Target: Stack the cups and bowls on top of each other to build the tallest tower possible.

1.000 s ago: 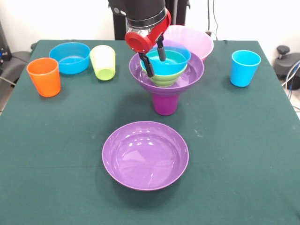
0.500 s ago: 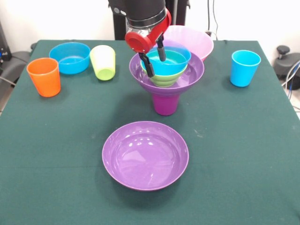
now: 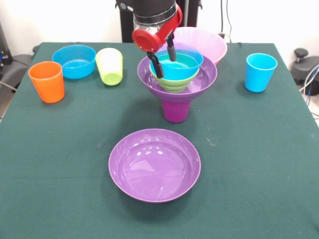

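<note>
Above tower [image 3: 177,84], gripper [image 3: 163,62] spread, one finger [image 3: 155,66] outside blue bowl's [image 3: 178,65] rim, other inside. Blue bowl nested in green bowl [image 3: 174,82], that in purple bowl [image 3: 205,78], all on upright purple cup [image 3: 175,109] at mid-table. Behind tower, pink bowl [image 3: 209,44]. Nearer camera, second purple bowl [image 3: 154,165], well apart. At picture's left, orange cup [image 3: 47,81], another blue bowl [image 3: 74,60], green cup [image 3: 109,65] just beside it. At picture's right, blue cup [image 3: 260,72], alone.

the arm [image 3: 152,12] is cut off by the top edge. it hides part of the pink bowl [image 3: 207,42], whose lower half sits behind the tower [image 3: 177,82]. the purple cup's [image 3: 176,109] rim is hidden under the wide purple bowl [image 3: 199,82].
</note>
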You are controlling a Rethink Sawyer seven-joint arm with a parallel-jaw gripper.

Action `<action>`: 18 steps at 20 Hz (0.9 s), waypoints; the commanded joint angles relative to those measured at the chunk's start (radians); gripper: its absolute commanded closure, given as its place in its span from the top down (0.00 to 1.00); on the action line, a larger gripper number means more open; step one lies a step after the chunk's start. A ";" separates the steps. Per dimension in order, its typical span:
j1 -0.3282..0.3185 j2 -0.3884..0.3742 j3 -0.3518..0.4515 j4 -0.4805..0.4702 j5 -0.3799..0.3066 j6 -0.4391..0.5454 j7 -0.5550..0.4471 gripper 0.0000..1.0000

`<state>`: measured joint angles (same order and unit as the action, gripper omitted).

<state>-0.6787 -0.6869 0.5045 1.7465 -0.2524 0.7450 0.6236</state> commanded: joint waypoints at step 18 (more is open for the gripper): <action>0.015 -0.100 0.024 -0.181 0.024 0.324 0.030 1.00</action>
<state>-0.6661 -0.7776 0.5048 1.6413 -0.2039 1.0031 0.6236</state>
